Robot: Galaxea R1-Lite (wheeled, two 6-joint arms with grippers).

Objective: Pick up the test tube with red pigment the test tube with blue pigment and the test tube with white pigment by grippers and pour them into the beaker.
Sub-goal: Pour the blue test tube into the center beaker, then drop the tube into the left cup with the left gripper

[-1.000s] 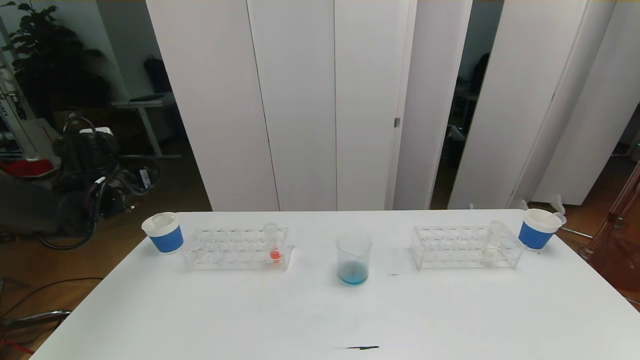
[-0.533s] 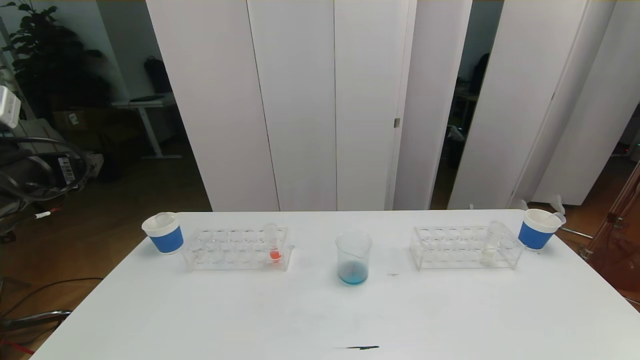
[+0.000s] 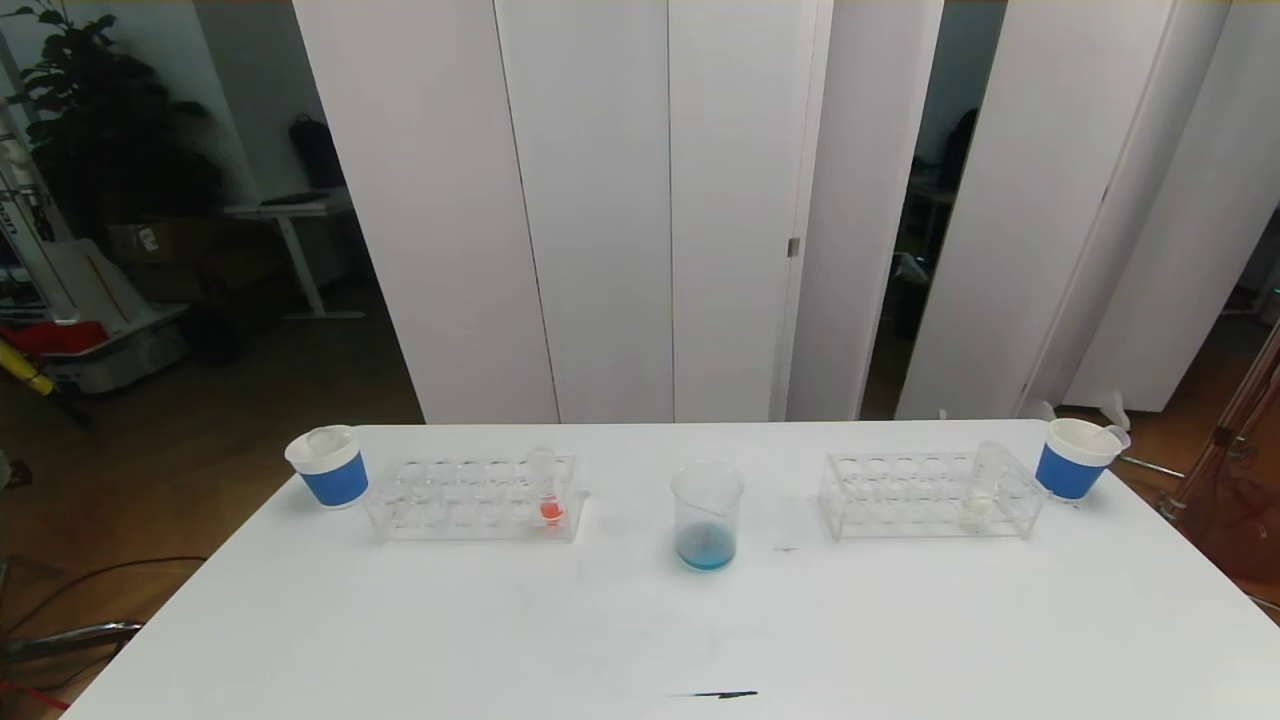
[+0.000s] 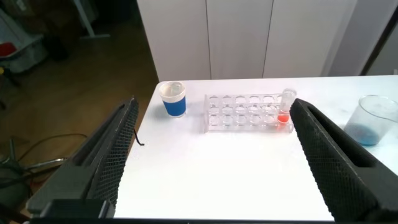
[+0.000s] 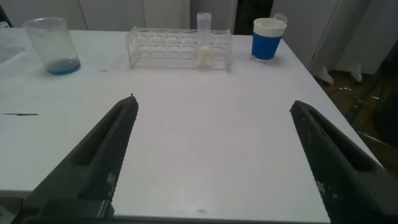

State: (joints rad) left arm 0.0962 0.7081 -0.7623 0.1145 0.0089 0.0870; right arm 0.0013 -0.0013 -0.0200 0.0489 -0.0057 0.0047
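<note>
Left gripper (image 4: pixel 211 146): fingers spread wide, empty, raised over table's (image 3: pixel 640 640) left edge.
Right gripper (image 5: pixel 211 155): fingers spread wide, empty, above table's right side.
Beaker (image 3: pixel 707 516): centre, blue liquid at bottom.
Red tube (image 3: pixel 545 485): upright in left rack (image 3: pixel 475 497).
White tube (image 3: pixel 983 485): upright in right rack (image 3: pixel 930 495).
Paper cups (image 3: pixel 328 465): outside each rack.

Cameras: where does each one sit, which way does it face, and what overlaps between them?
Head view: on the head, looking forward and down at the white table; no arm shows.
Left wrist view: on the left arm, open left gripper framing the clear rack with the red-liquid tube.
Right wrist view: on the right arm, open right gripper facing the clear rack with the white-liquid tube.
Shared: clear glass beaker with blue liquid shows in all three.
</note>
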